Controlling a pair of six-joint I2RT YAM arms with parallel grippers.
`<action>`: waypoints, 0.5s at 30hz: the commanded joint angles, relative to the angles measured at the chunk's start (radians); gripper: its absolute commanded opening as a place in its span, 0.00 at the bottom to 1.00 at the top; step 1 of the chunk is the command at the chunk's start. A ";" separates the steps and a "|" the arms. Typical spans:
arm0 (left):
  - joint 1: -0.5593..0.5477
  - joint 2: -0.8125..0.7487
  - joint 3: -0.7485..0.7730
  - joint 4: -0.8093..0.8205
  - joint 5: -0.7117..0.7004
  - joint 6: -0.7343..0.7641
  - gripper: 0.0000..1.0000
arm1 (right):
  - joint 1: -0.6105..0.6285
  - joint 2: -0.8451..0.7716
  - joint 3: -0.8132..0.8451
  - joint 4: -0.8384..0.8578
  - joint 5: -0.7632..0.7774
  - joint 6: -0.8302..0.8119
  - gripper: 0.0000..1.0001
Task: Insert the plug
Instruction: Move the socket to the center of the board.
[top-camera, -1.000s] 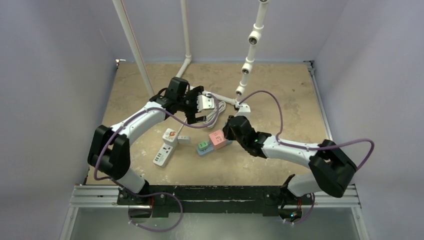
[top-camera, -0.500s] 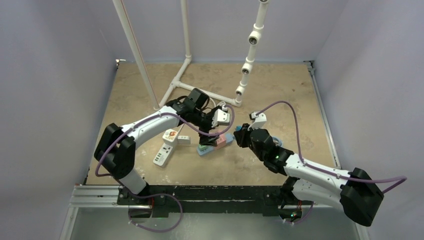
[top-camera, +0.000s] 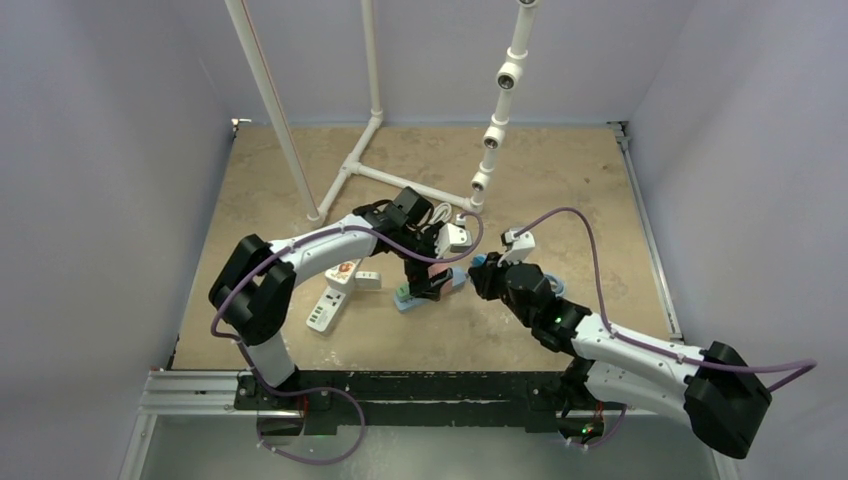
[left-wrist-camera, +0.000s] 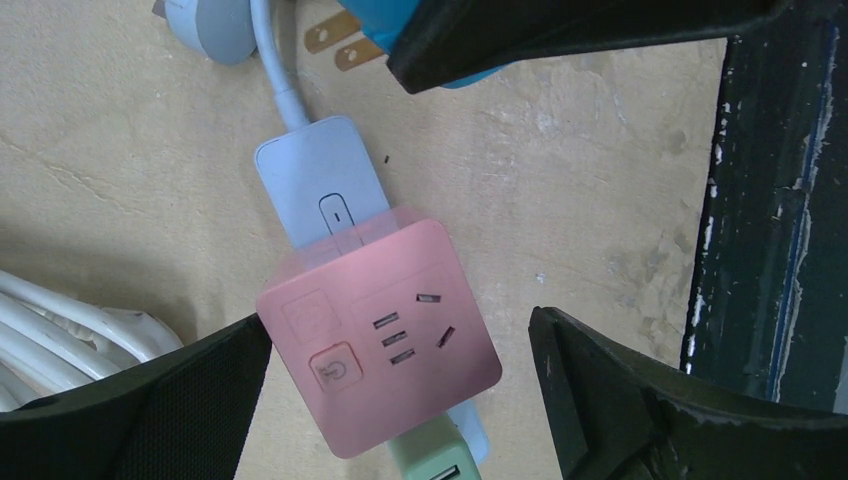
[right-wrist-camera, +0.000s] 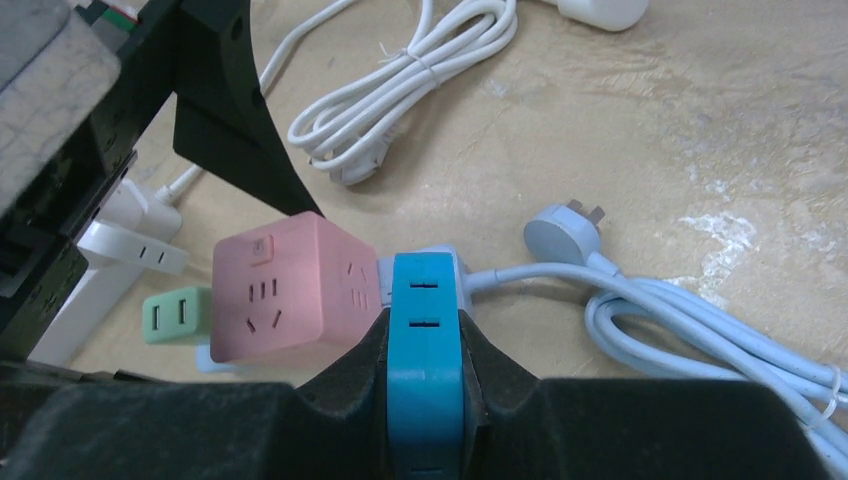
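A pink cube socket (left-wrist-camera: 380, 335) sits on a pale blue strip (left-wrist-camera: 320, 190) with a green module (left-wrist-camera: 430, 455) beside it. My left gripper (left-wrist-camera: 400, 330) hovers over the cube, open, one finger on each side and not touching it. Its black finger (right-wrist-camera: 230, 110) shows above the cube (right-wrist-camera: 290, 290) in the right wrist view. My right gripper (right-wrist-camera: 425, 330) is shut on a blue plug (right-wrist-camera: 425, 300), just right of the cube. The plug's brass prongs (left-wrist-camera: 330, 40) point toward the strip's end. From above, both grippers (top-camera: 432, 283) (top-camera: 478, 272) meet at the cube, which is mostly hidden.
A pale blue cable with a round plug (right-wrist-camera: 565, 230) lies right of the cube. A white cable coil (right-wrist-camera: 410, 80) lies behind it. A white power strip (top-camera: 325, 310) and a small white adapter (top-camera: 340, 270) lie to the left. A white pipe frame (top-camera: 400, 185) stands at the back.
My left arm swung from the back of the table forward and down over the pink cube. My right arm drew back to the right of the cube, still holding the blue plug.
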 joint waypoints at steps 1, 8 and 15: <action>-0.008 0.003 0.013 0.036 -0.059 -0.028 0.99 | 0.000 -0.012 0.003 0.085 -0.046 -0.047 0.00; -0.027 -0.016 -0.019 0.080 0.012 0.029 0.96 | -0.001 -0.077 0.104 -0.072 -0.084 -0.111 0.00; -0.027 -0.231 -0.106 0.149 0.118 0.128 0.99 | -0.055 -0.182 0.260 -0.299 -0.286 -0.218 0.00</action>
